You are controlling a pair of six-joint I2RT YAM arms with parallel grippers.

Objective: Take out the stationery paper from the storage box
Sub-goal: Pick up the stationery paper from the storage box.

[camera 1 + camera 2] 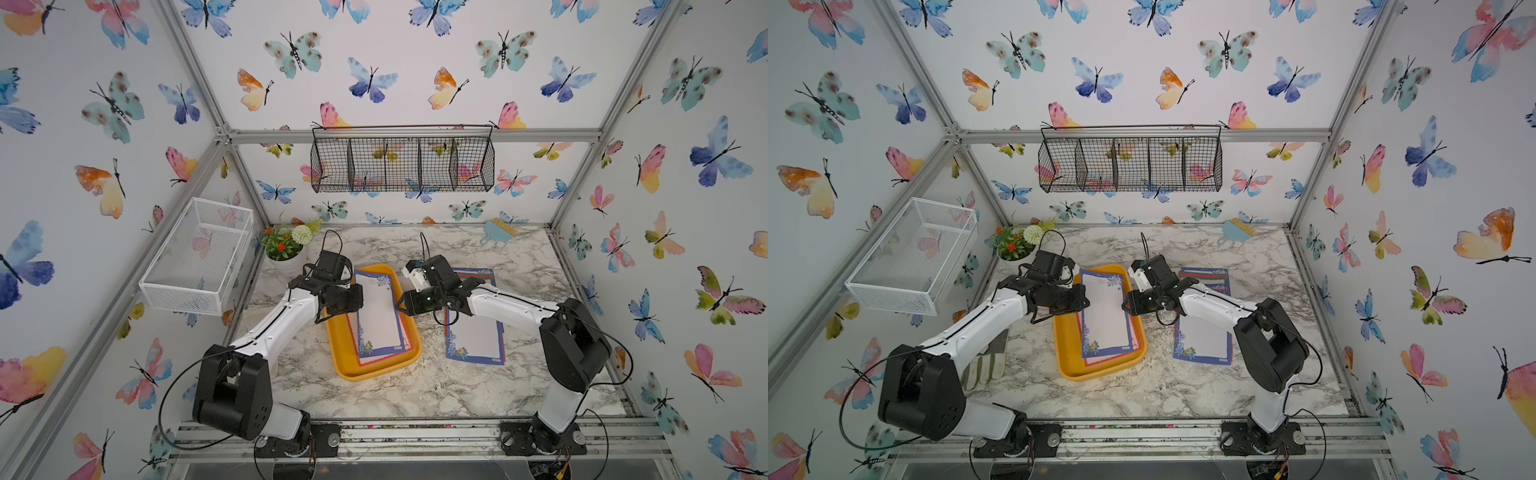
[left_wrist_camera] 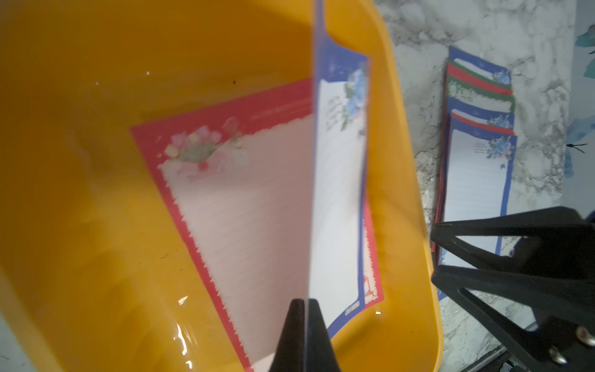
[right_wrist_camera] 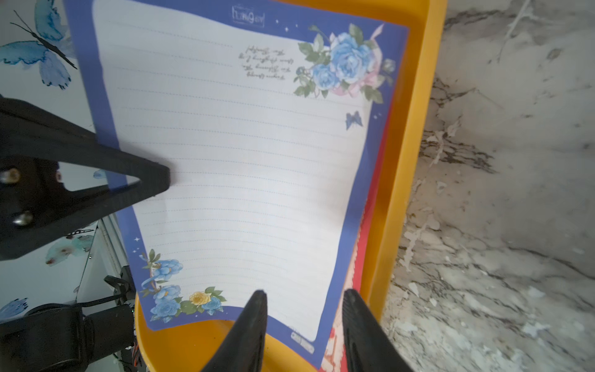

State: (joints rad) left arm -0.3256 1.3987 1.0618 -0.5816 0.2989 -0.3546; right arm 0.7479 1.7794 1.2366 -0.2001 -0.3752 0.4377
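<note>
Left gripper (image 2: 305,306) is clamped shut on one long edge of the blue-bordered sheet (image 1: 378,316). It pinches the sheet just past the border, and that side stands raised off what lies below. From where I stand, the marble-patterned desk (image 1: 395,399) fills the floor of the cell. The yellow storage box (image 1: 374,374) sits on it near the middle, between the two arms. Just to the right of the box, flat on the desk, lies a pile of sheets (image 1: 473,336). It is fanned so that blue, red and green borders show at its far end, with a blue-flowered one on top, and the right arm partly hides it from above. Inside the box, the blue-bordered sheet has its other long side down near the right wall. Under it a red-bordered sheet (image 2: 225,193) lies flat on the box floor, turned a little askew. Right gripper (image 3: 306,294) hangs at the box's right rim, jaws partly apart with nothing between them.
</note>
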